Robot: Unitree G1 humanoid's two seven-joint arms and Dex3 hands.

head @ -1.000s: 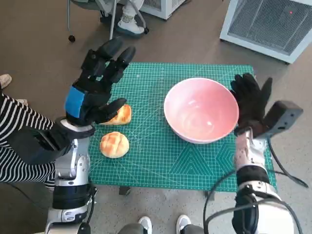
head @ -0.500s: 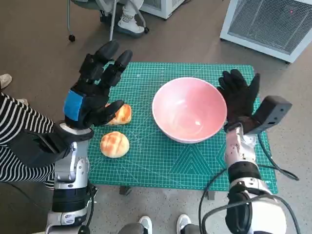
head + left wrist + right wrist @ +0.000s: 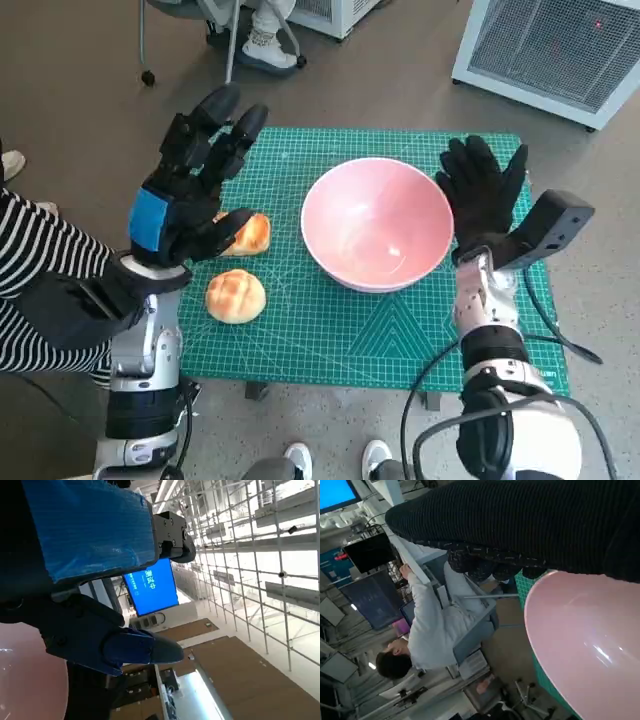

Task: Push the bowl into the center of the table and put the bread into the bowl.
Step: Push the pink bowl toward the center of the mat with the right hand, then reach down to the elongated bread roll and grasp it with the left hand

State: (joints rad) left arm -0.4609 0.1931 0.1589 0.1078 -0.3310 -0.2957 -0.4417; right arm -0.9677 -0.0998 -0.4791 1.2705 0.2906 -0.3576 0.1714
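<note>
Pink bowl point(image 3: 376, 224) sits upright on the green cutting mat point(image 3: 330, 330), mouth up, round so no long axis; now roughly mid-table, slightly toward the robot's right. It has slid left across the mat compared with a second ago. Right hand point(image 3: 484, 195), black glove, flat against the bowl's right outer wall, fingers spread and pointing away from the robot, holding nothing. In the right wrist view the glove point(image 3: 530, 525) runs along the top with the bowl's rim and inside point(image 3: 585, 640) just under it.

Two bread rolls lie left of the bowl, apart from it. Far roll point(image 3: 246, 234) is oval, long axis roughly left-right, partly hidden under the left hand. Near roll point(image 3: 235, 296) is rounder with a scored crust, close to the mat's near-left area. The rolls are near each other, not touching.

Left hand point(image 3: 188, 195), blue tape on its back, hovers above the far roll, fingers spread and raised, thumb out toward the roll; grips nothing. Left wrist view shows the taped back point(image 3: 85, 525), one dark finger point(image 3: 110, 640) and a ceiling with a blue screen point(image 3: 150, 585).

Mat covers the small table. Grey-brown floor around. White vented unit point(image 3: 560, 50) at far right. Chair legs and feet at far top. Striped sleeve point(image 3: 40, 290) of a person at left edge. Right wrist view shows a person in white point(image 3: 430, 625) seated at a desk.
</note>
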